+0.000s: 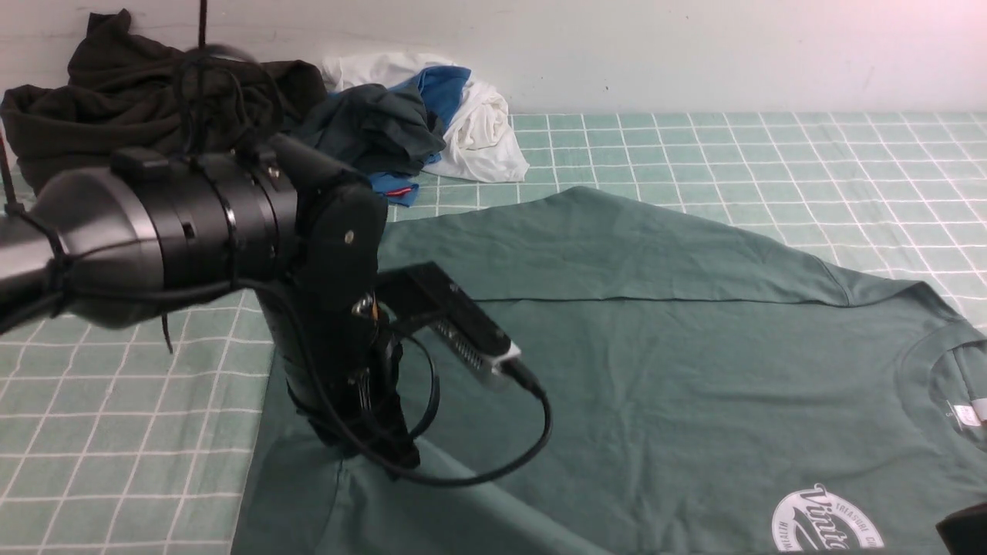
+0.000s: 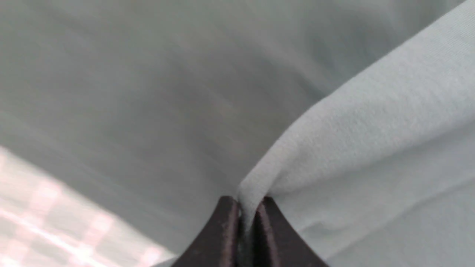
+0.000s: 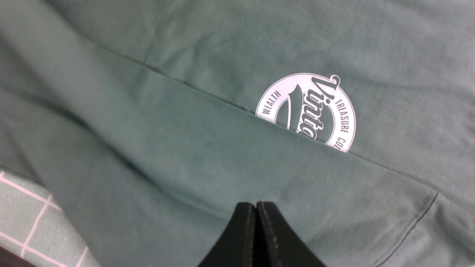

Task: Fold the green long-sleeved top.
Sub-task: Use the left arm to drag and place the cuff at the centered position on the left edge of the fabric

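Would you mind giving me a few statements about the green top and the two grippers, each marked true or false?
1. The left gripper is shut on a pinched fold of the green top. True.
2. The right gripper is holding a sleeve. False: its jaws are shut together with nothing between them.
3. The round white logo is partly covered by a fold of the top. True.
4. The top lies on a bare wooden table. False: it lies on a green checked cloth.
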Robot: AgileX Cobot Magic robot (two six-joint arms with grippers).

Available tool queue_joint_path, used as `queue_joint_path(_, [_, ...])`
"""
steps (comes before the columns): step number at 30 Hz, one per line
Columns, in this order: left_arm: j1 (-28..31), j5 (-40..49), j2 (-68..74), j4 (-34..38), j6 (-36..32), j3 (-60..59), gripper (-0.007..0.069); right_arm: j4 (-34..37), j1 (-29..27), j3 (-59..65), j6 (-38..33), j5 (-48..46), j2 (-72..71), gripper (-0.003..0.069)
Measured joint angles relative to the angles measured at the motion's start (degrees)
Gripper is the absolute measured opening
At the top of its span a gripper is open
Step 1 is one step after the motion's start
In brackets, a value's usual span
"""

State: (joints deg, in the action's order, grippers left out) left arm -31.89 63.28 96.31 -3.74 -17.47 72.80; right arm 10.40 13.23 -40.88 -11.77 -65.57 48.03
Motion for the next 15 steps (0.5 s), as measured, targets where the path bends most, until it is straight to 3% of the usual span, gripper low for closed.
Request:
queue_joint_path(7, [3.3,4.9,4.4,-1.0,0.0,11.5,0.0027,0.0,0.0,0.0,0.0,0.0,0.0,-0.0014])
queue_joint_path(15, [7.3,5.6,11.4,-0.8,0.0,12.9,0.0031,0.0,0.0,0.0,0.0,-0.1,0.0,-0.0014])
